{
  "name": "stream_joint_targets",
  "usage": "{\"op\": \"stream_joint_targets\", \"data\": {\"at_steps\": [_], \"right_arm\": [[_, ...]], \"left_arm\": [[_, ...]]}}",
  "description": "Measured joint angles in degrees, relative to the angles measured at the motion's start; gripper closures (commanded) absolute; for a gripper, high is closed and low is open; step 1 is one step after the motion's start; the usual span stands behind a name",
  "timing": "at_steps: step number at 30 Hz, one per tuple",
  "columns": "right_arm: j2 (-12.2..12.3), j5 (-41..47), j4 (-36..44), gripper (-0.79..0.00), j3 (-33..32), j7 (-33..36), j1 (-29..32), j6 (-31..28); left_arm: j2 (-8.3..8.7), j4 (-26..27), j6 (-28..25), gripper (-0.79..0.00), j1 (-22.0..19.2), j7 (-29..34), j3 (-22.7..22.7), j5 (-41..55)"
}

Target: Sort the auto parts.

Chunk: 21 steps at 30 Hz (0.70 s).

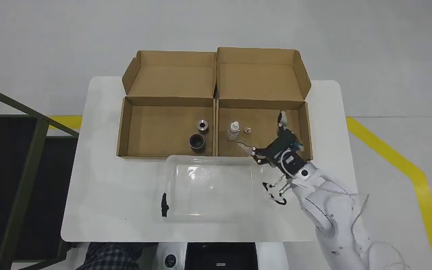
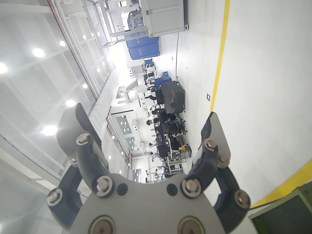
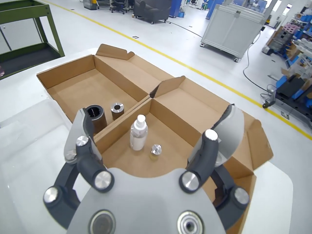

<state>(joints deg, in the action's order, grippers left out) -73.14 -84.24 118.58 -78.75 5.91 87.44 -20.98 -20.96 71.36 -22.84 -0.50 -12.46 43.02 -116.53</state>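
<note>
Two open cardboard boxes sit side by side. The left box (image 1: 145, 131) (image 3: 73, 83) holds a dark cylinder (image 1: 196, 141) (image 3: 98, 120) and a small metal bushing (image 1: 202, 124) (image 3: 117, 110). In the right box (image 1: 297, 115) (image 3: 195, 120) stand a white spray bottle (image 1: 233, 129) (image 3: 138, 135) and a small metal cap piece (image 1: 248, 129) (image 3: 156, 151). A black part (image 1: 163, 204) lies on the clear plastic bin's left rim. My right gripper (image 1: 268, 136) (image 3: 157, 110) hovers open and empty over the right box's near side. My left gripper (image 2: 146, 112) is open, empty, and faces out into the room.
The boxes' lids (image 1: 223, 71) stand open behind them at the table's far side. A green metal cart (image 1: 27, 169) (image 3: 31, 8) stands off the table's left edge. White table surface (image 1: 101, 196) lies bare to the left of the bin.
</note>
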Motion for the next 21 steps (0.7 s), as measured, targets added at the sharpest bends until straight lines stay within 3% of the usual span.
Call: {"op": "stream_joint_targets", "data": {"at_steps": [12, 21], "right_arm": [[0.9, 2.8, 1.3, -0.785, -11.1, -11.9, 14.3, 4.0], [1.1, 6.1, 0.7, -0.785, -16.2, -17.9, 20.7, 5.2]], "left_arm": [[0.0, 0.0, 0.0, -0.785, 0.0, 0.0, 0.0, 0.0], [0.0, 0.0, 0.0, -0.785, 0.0, 0.0, 0.0, 0.0]]}}
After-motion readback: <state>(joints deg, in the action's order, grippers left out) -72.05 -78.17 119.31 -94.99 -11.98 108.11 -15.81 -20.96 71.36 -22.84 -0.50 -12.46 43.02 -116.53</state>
